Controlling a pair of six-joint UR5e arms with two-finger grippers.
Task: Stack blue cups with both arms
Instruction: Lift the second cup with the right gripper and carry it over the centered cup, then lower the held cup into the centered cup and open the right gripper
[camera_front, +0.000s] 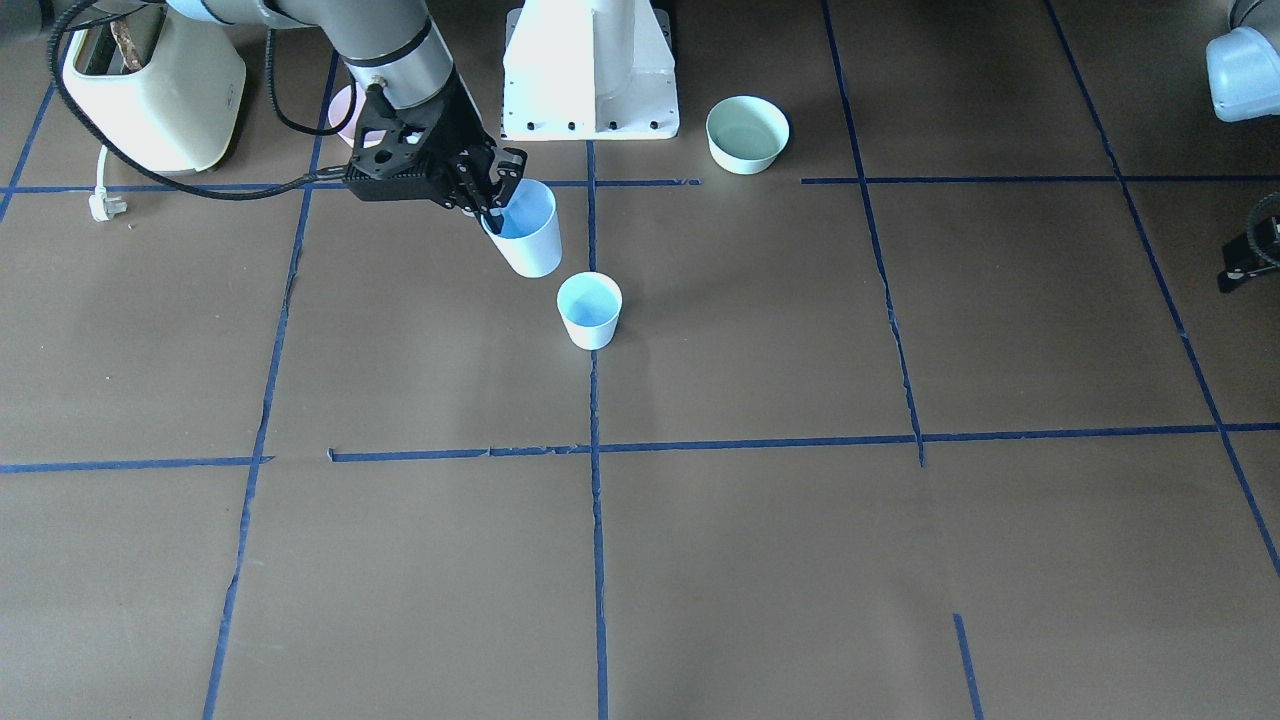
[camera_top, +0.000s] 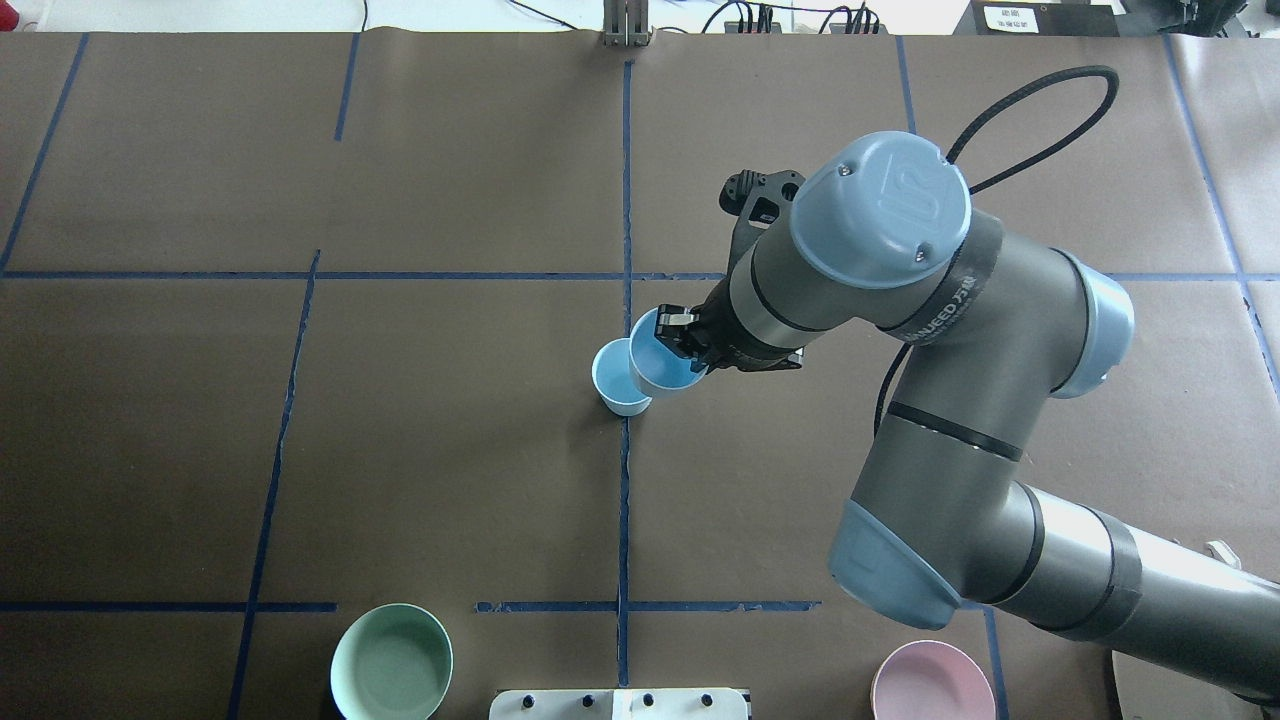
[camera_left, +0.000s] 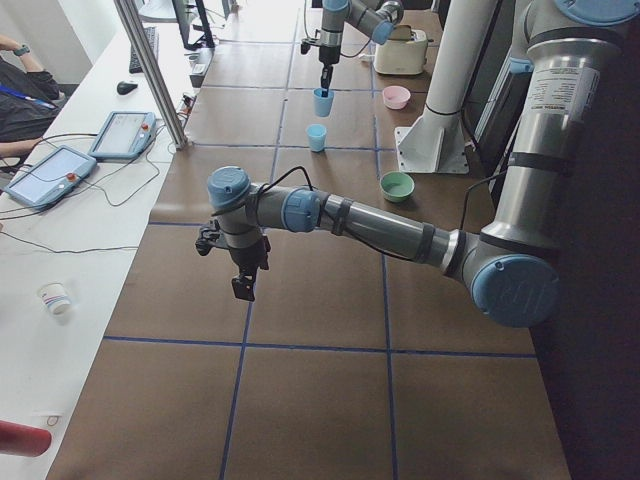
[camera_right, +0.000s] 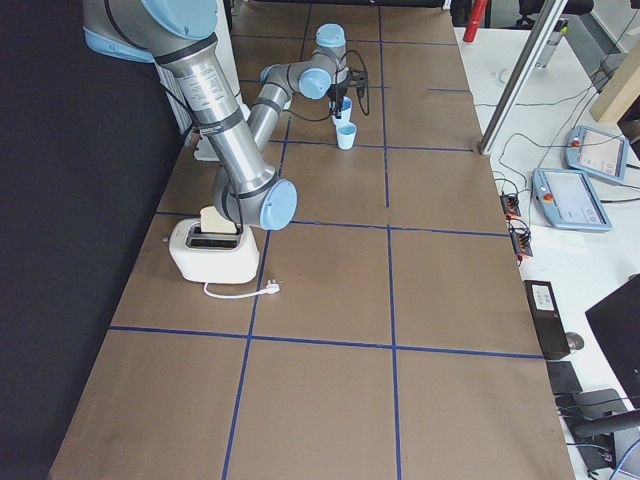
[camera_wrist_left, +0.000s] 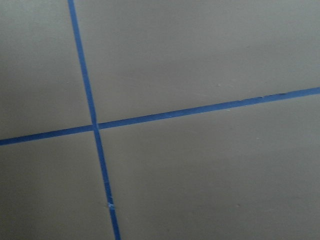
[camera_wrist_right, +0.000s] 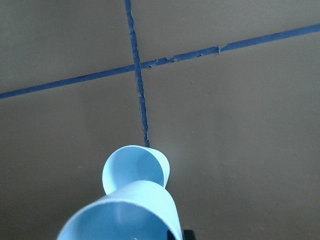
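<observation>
Held cup (camera_front: 530, 240) and standing cup (camera_front: 590, 312): pale blue outside, brighter blue inside, unpatterned. Table (camera_front: 760, 560): brown covering with a grid of dark-blue tape lines. Mint-green bowl (camera_front: 747, 134) and pink bowl (camera_top: 932, 682): plain. Toaster (camera_front: 160, 100): cream. Right arm (camera_top: 950, 450): grey-silver, light-blue joint caps. Right gripper (camera_front: 490, 205): black. Pedestal (camera_front: 590, 70): white.

Robotics lab: arms (camera_left: 380, 225), tape-gridded table (camera_front: 780, 560), teach pendants (camera_right: 572, 200) on desk (camera_right: 605, 290).

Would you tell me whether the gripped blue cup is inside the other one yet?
Not yet: the held cup hangs lifted, beside and clear of the upright standing cup.
</observation>
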